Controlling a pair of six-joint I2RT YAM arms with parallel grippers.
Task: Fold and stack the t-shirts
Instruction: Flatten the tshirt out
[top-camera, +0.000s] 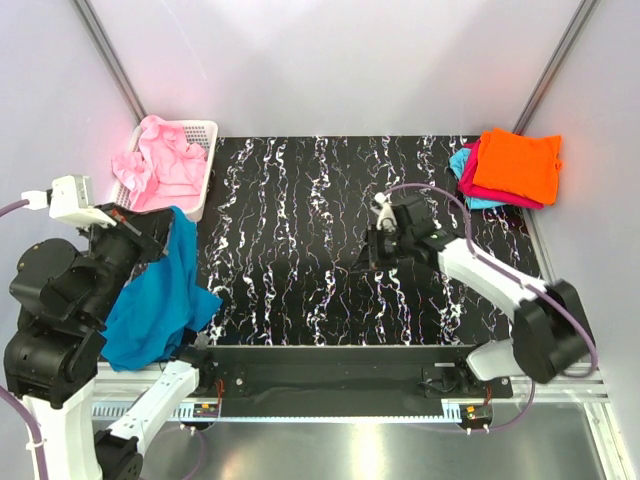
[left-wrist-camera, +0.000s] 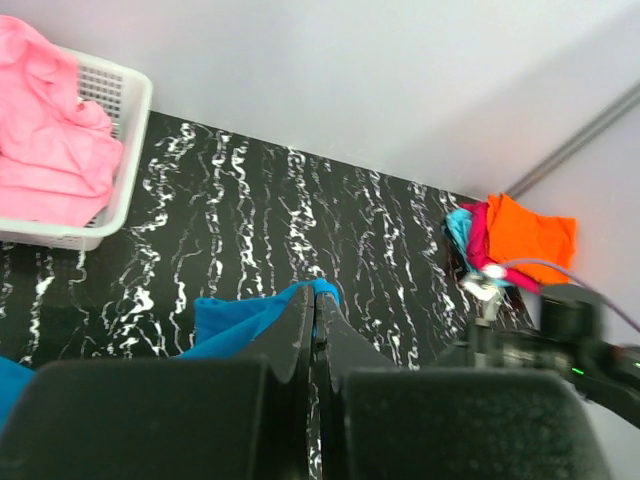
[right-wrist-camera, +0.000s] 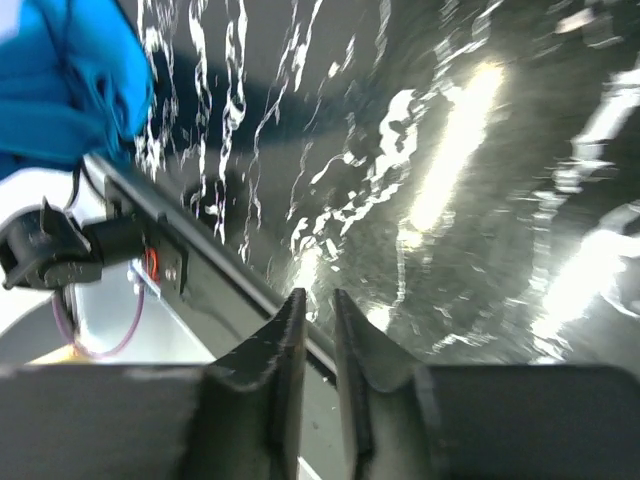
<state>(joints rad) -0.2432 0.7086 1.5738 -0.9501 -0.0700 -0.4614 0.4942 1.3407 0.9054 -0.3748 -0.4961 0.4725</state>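
1. Your left gripper is clamped on an edge of the teal shirt, raised at the near-left edge of the table. The cloth hangs bunched below it, likely so you can carry it over and spread it flat for folding.
2. Your right gripper hovers over mid-table with its jaws a narrow gap apart and nothing between them, probably ready to take a second corner.
3. At the far left, the basket holds a pink shirt. In the far-right corner, the orange shirt lies on top of a magenta shirt and a cyan shirt, which looks like the stack to join.
4. The top view gives you the whole hanging shirt. Only the left wrist view shows the pinch at the fingertips, and only the right wrist view shows that the gap is bare.
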